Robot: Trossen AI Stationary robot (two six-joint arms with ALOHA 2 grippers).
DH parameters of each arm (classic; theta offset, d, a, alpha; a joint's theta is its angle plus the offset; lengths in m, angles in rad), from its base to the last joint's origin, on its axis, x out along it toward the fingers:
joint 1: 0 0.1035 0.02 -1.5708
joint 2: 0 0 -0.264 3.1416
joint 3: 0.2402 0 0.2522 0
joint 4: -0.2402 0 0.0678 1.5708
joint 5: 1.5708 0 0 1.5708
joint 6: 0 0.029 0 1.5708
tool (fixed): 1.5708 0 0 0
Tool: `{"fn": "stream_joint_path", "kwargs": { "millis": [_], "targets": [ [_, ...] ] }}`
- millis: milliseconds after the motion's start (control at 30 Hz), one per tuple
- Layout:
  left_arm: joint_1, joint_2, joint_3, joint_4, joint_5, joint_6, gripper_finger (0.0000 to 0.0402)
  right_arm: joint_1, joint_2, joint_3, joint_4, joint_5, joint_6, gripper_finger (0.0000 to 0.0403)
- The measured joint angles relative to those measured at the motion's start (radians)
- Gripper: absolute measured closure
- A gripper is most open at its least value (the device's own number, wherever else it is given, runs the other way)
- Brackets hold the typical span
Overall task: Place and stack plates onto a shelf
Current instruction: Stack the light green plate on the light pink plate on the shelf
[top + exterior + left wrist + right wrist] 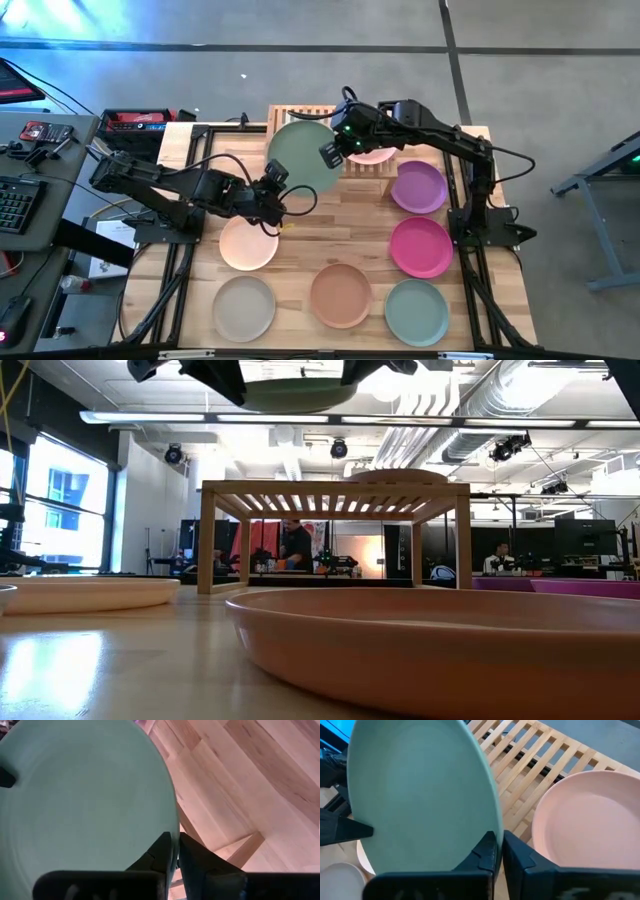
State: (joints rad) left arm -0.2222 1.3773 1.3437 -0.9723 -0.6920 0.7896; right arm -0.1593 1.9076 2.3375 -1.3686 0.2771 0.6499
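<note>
Terracotta plate (440, 645) lies foremost on desk (300, 225). Green plate (303, 157): aloft over shelf (290, 113), right end effector (498, 851) and left end effector (175, 855) each clenched on its rim. Probably stiff, light, slick; take at the rim.

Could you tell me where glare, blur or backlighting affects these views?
Low view: the terracotta plate nearest the lens is soft, window light glares off the table, and the grippers holding the green plate above the shelf are dark silhouettes against ceiling lights. Left wrist view: the green plate looks slightly blurred. High view: glare on the floor at the upper left, table evenly lit.
</note>
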Motion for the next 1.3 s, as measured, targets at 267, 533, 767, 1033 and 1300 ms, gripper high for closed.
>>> {"fn": "stream_joint_path", "kwargs": {
  "millis": [267,533,767,1033,1300],
  "targets": [
    [0.000,0.000,0.000,-0.003,0.048,-0.092,0.0345,0.000,0.000,0.000,-0.032,-0.005,0.023,0.0403],
    [0.000,-0.001,0.000,-0.004,0.060,-0.278,0.0301,-0.007,-0.001,0.000,-0.086,0.007,0.026,0.0403],
    [0.000,-0.003,0.000,-0.027,0.019,-0.445,0.0298,-0.083,-0.021,0.000,-0.151,0.011,-0.010,0.0403],
    [-0.001,-0.003,0.000,-0.080,0.039,-0.561,0.0302,-0.247,-0.054,0.001,-0.176,-0.072,-0.180,0.0403],
    [-0.001,-0.003,0.000,-0.082,0.082,-0.640,0.0303,-0.486,-0.052,0.001,-0.173,-0.296,-0.370,0.0403]
  ]
}}
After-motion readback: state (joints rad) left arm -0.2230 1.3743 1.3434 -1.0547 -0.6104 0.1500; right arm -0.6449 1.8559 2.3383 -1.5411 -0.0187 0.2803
